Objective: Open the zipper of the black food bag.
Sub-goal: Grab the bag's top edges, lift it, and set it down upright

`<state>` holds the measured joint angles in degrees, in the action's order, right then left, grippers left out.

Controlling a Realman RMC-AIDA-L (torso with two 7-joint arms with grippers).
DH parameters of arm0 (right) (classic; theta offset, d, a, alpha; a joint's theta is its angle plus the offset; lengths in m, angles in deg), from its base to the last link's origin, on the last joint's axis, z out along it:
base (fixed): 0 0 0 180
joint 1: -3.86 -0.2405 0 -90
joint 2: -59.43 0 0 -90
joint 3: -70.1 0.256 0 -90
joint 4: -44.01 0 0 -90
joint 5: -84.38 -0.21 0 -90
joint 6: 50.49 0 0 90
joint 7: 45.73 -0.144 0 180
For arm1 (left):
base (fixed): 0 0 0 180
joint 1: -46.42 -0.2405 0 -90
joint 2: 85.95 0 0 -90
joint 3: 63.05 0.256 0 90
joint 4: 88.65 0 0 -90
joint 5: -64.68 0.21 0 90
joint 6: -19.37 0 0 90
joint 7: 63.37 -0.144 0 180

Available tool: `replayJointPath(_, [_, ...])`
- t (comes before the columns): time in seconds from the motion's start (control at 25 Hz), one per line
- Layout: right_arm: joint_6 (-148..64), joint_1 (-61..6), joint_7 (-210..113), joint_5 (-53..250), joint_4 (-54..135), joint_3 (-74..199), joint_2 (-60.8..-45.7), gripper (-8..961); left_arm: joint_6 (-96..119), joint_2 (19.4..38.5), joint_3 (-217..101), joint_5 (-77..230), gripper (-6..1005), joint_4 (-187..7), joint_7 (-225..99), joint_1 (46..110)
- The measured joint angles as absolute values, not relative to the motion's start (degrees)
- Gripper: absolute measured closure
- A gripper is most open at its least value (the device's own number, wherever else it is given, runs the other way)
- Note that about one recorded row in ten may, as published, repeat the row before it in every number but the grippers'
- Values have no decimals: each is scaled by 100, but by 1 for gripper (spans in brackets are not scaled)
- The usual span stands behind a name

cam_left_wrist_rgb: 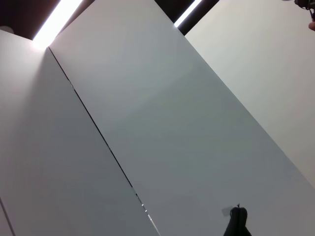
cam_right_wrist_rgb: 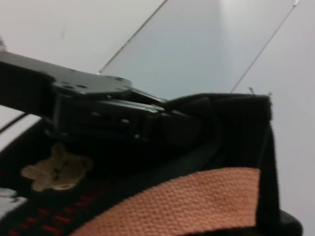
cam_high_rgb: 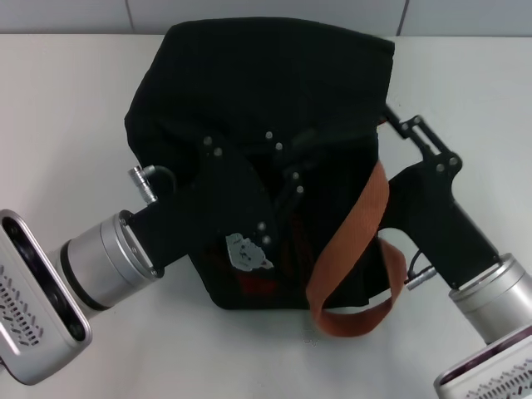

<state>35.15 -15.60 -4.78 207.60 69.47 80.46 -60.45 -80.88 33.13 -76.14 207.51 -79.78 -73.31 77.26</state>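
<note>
The black food bag stands at the table's middle, slumped, with an orange-brown strap hanging down its front and a bear patch low on its near face. My left gripper reaches from the left and lies across the bag's front, black on black. The zipper is hidden under it. My right gripper is at the bag's upper right edge. In the right wrist view the left gripper's body crosses above the bear patch, the strap and the bag.
The white table lies bare to the left and right of the bag, with a tiled wall behind it. The left wrist view shows mostly pale wall panels and two ceiling light strips.
</note>
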Motion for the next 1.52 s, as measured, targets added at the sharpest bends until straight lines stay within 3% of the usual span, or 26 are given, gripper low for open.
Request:
replayJointPath(0.24, [3430,-1621,-475,20771,6959,7990,-6045,299,-8090,3312,-7614,20749,892,-7978,-7330,7736])
replayJointPath(0.36, [3351,-1660,-472,20774,6964,7988,-6045,532,-8090,3308,-7614,20749,892,-7978,-7330,7736])
replayJointPath(0.8, [2942,-1820,-467,20777,6997,8016,-6045,955,-8091,3305,-7614,20752,892,-7977,-7330,7708])
replayJointPath(1.52, [2370,-656,-608,20742,6590,7999,-6045,888,-8077,3314,-7758,20714,891,-7978,-7330,7734])
